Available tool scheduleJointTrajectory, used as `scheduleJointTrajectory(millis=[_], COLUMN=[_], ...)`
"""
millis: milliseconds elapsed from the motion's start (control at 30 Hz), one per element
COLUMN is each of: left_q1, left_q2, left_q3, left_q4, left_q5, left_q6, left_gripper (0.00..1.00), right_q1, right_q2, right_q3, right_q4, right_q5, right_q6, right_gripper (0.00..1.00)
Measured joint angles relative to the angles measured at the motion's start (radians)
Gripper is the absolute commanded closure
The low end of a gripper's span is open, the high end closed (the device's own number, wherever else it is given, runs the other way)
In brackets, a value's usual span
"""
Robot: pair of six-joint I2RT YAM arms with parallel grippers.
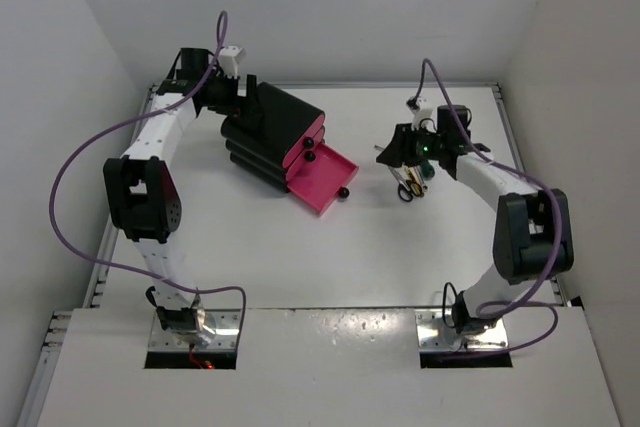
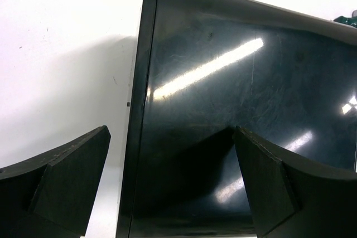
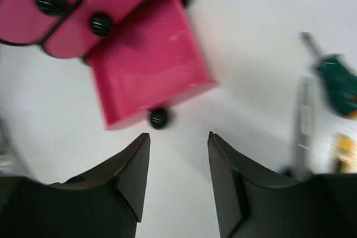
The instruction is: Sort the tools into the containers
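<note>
Under the left gripper (image 2: 170, 154), its fingers spread wide, lies the black cabinet (image 2: 234, 82), likely so the arm can steady it. Ahead of the right gripper (image 3: 178, 137), also open and empty, the bottom drawer (image 3: 150, 59) stands pulled out for tools. The green-handled screwdriver (image 3: 337, 82) and black-handled scissors lie just right of it.

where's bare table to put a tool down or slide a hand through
Widest bare patch: the table between the open drawer and the arm bases. A narrower bare lane runs between that drawer's knob and the tools. The open drawer itself looks empty. Crowded: around the tools, by the right claw, and behind the cabinet by the left claw.
</note>
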Motion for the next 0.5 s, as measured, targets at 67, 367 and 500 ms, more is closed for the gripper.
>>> scheduleJointTrajectory(millis=[67,367,500], left_q1=[-0.003,-0.018,-0.021], left_q2=[0.0,0.0,0.0], left_q3=[0.0,0.0,0.0], left_q4=[0.001,0.014,0.016], left_q5=[-0.004,-0.022,-0.025], left_q6=[-0.001,-0.004,-0.004], left_gripper=[0.01,0.01,0.01], right_q1=[-0.011,-0.051,-0.058], right_q2=[-0.038,-0.035,-0.019], right_q3=[0.026,0.01,-0.017], right_q4=[-0.101,-0.372,-0.373], right_q5=[0.095,0.376,0.424], right_q6=[-0.136,-0.481,-0.542], right_gripper=[0.59,0.62,0.62])
